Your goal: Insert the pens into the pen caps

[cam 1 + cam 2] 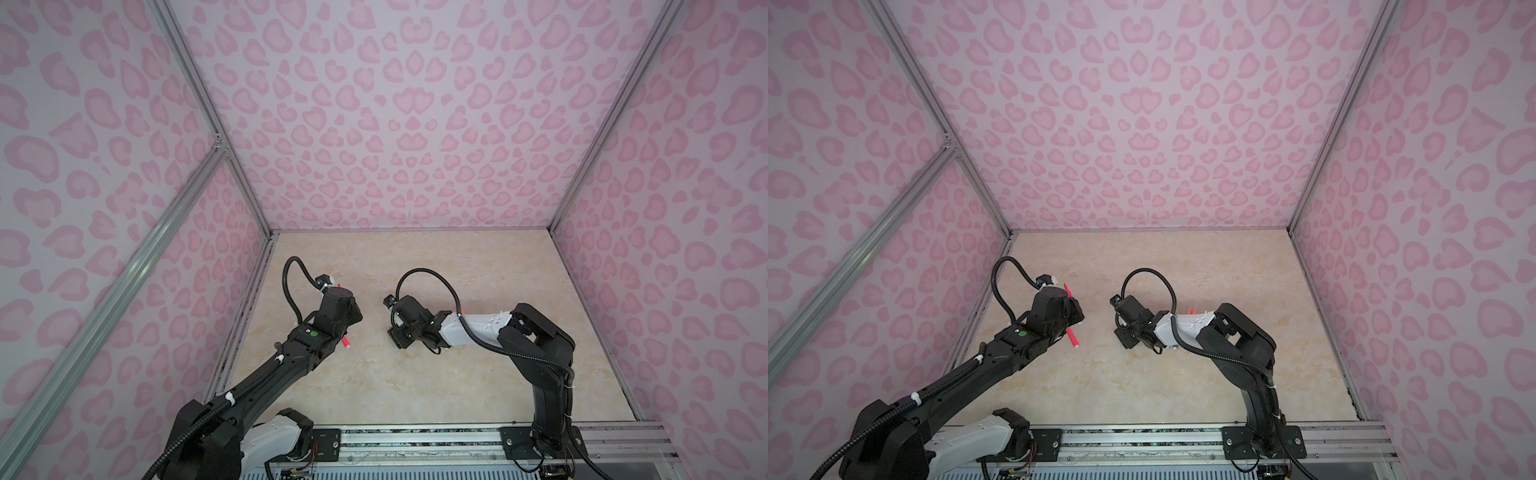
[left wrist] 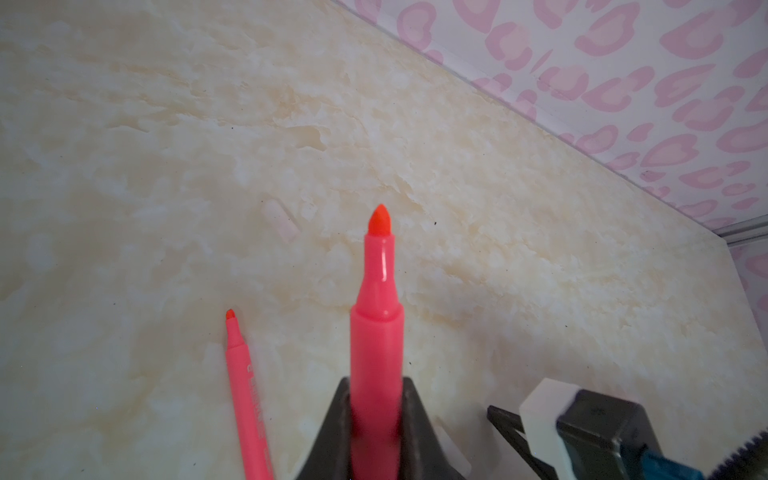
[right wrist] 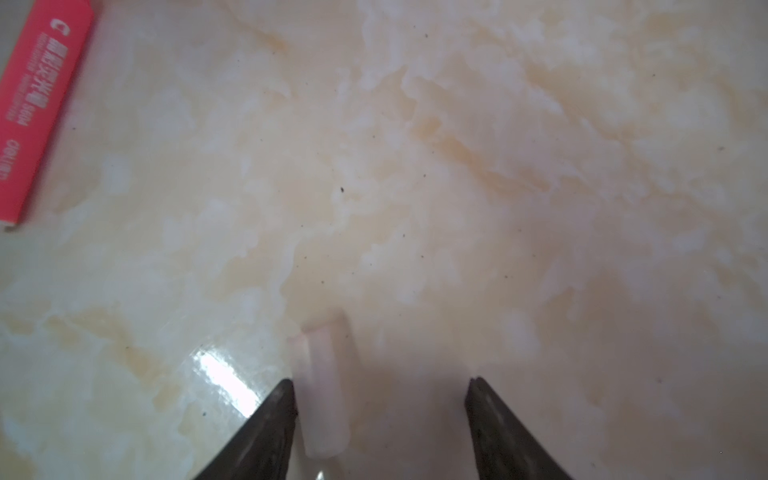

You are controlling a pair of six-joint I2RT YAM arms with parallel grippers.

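Clamped between the closed fingers of the left hand point(image 2: 375, 399): pink-red pen point(image 2: 376, 332), tip bare, raised off the worktop point(image 2: 498, 208). Lying flat beside it: second pink-red pen point(image 2: 245, 395) (tip likewise uncapped). Beyond the held tip, faint: clear cap point(image 2: 282, 220). Between the spread fingers of the right hand point(image 3: 380, 386), against one finger, ungripped: second clear cap point(image 3: 322, 390), flat on the worktop.

Pink-red marker pen point(image 2: 376, 332) sits in the left gripper point(image 2: 376, 382) over the beige marbled table point(image 2: 166, 124), second pink-red pen point(image 2: 245, 399) lies on it alongside, clear plastic cap point(image 2: 282, 220) ahead of both tips, another clear cap point(image 3: 322, 386) lies between the right gripper point(image 3: 381, 380) fingers.
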